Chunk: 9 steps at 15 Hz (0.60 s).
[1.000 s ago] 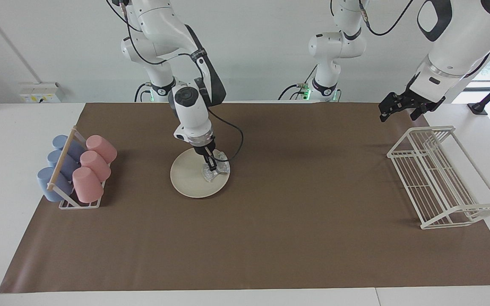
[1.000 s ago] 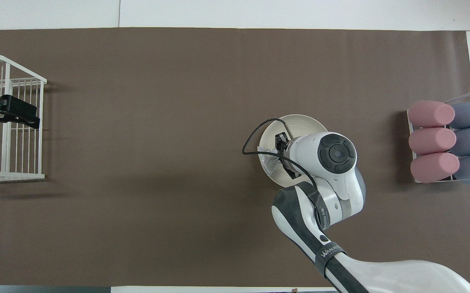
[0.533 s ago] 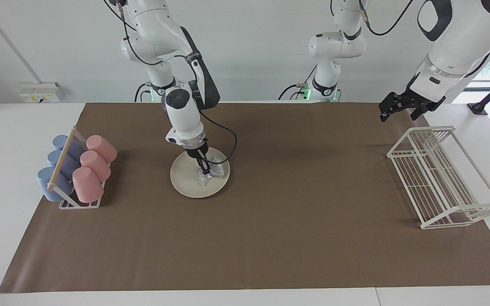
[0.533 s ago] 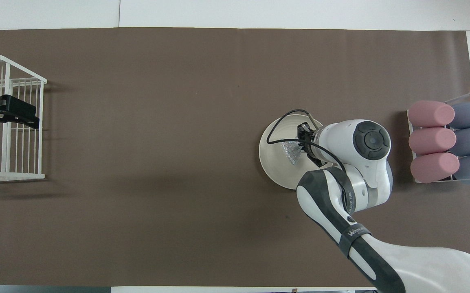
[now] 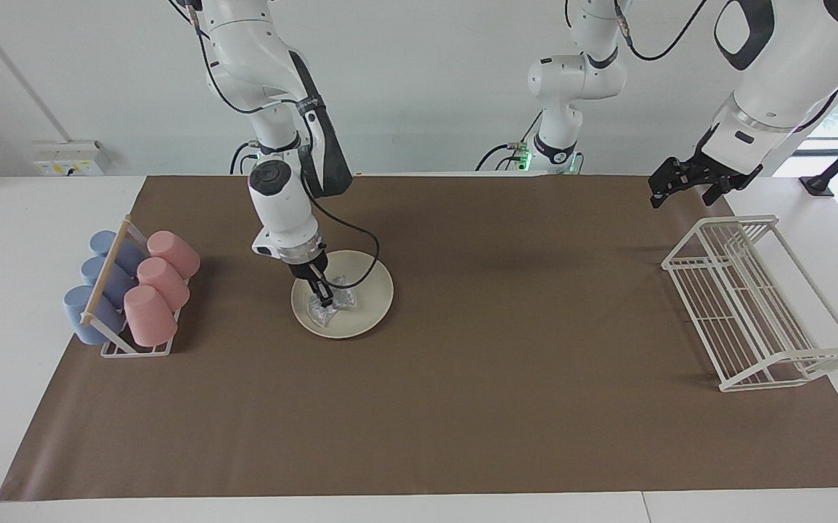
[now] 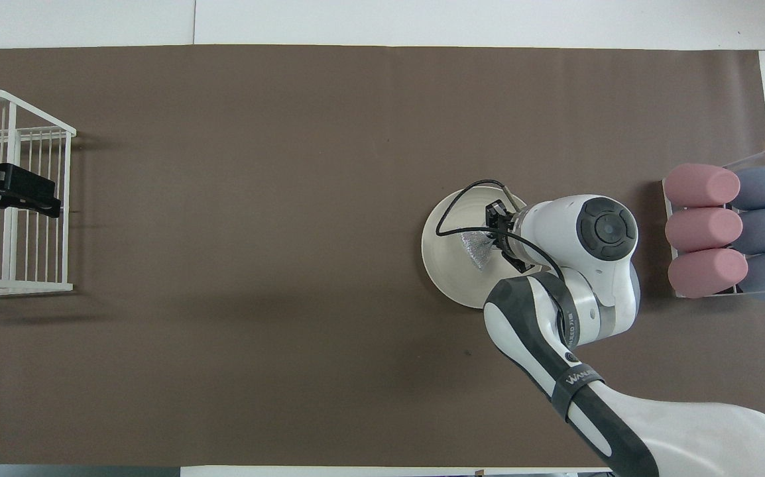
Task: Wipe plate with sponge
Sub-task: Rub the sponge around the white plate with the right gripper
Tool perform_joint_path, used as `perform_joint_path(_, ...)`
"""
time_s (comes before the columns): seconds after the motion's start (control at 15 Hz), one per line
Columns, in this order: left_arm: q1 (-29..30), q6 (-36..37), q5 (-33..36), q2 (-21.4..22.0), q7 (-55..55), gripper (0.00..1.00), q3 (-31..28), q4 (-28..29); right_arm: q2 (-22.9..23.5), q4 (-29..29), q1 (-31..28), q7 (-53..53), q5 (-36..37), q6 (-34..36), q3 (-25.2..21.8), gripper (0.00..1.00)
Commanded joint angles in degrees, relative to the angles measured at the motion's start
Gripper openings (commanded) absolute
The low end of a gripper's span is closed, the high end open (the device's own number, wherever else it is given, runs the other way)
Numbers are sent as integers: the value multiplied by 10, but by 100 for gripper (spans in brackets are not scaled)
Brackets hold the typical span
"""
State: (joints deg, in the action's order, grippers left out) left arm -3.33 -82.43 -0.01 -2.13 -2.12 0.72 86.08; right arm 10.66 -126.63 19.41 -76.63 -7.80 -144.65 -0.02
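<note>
Right gripper [image 5: 321, 293] slides across the plate [image 5: 372, 290], fingers clamped on the sponge [image 5: 330, 305]; the sponge lies pressed on the plate's surface, on the part toward the cup rack [image 5: 128, 294], and this arm is plainly the nearer one; the bare cream stretch lies from the gripper toward the left arm's end of the table, so my guess is the next stroke runs that way across the plate; well off at that end, the left gripper [image 5: 682, 183] waits over the wire rack [image 5: 753, 305], jaws standing apart, holding nothing.
</note>
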Motion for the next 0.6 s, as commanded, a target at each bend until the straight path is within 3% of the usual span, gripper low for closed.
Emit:
perform_joint_path(0.0,11,-9,-9,20,-5,100,8,25,-9,-21,44,-81,-7,-14,3,0)
perform_joint_path(0.4,14,-9,-34,20,-21,100,6,25,-9,-15,56,-114,-7,-20,3,0)
perform_joint_path(0.53,17,-9,-33,20,-16,100,6,24,-11,32,57,-133,-7,2,3,0)
